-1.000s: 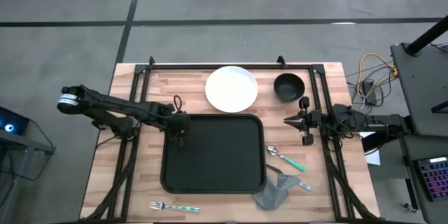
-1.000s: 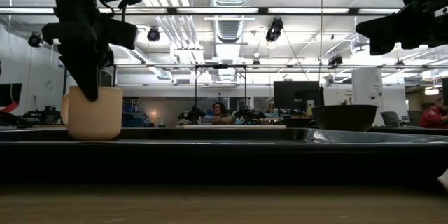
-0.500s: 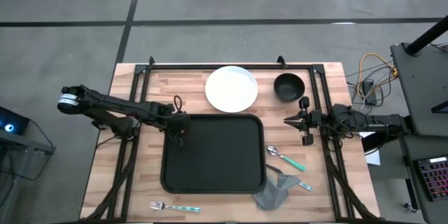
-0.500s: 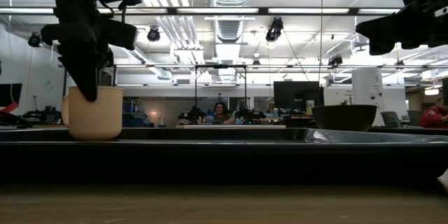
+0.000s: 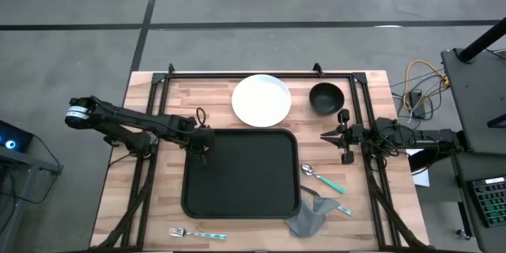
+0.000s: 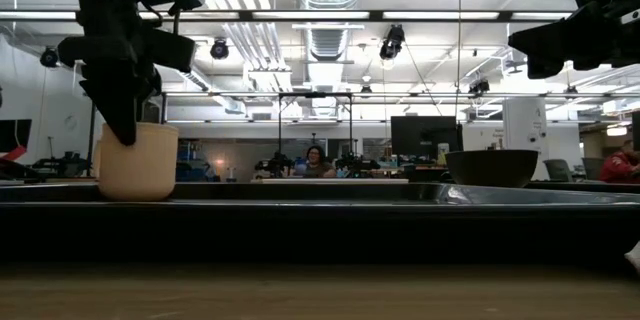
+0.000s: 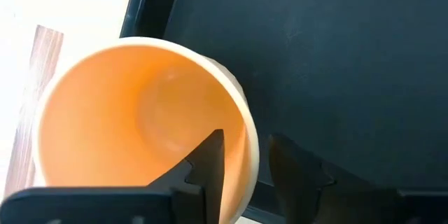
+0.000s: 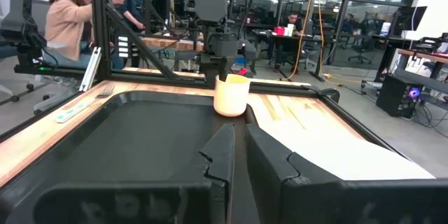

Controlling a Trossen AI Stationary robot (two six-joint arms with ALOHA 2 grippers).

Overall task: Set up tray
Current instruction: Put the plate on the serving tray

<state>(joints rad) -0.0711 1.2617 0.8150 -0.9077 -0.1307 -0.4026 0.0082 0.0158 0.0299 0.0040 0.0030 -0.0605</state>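
Found tray centred on counter. Noted cup placed in its far-left corner, left gripper fingers narrowly parted astride cup wall, apparently not clamping. Noted right gripper fingers closed, empty, right of tray. Left outstanding: plate, bowl, spoon, fork, napkin.

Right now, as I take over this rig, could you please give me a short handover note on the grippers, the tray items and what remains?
Left gripper: at the tray's back-left corner, fingers open astride the cup's wall; the cup stands on the tray.
Right gripper: shut and empty, waiting above the table's right side.
Off the tray: white plate and dark bowl behind it; spoon and napkin to its right; fork in front.
Done: cup on the tray.
Left: probably the plate, bowl, cutlery and napkin.
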